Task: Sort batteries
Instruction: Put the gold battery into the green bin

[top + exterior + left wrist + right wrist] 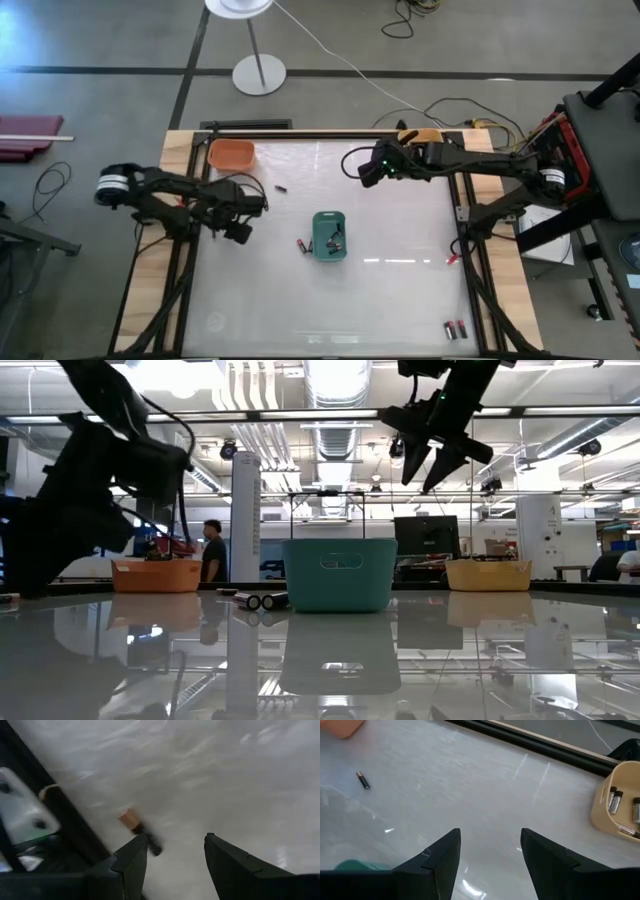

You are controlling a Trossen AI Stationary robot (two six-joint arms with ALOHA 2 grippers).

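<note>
Presently, left end effector [172, 851] hovers spread over a battery [140, 831] near the tabletop's [400, 290] left edge; right end effector [490, 847] is spread, empty.

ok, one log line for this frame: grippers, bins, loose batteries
left gripper open over battery | right gripper open, raised | teal bin centre | loose batteries near corner
</note>
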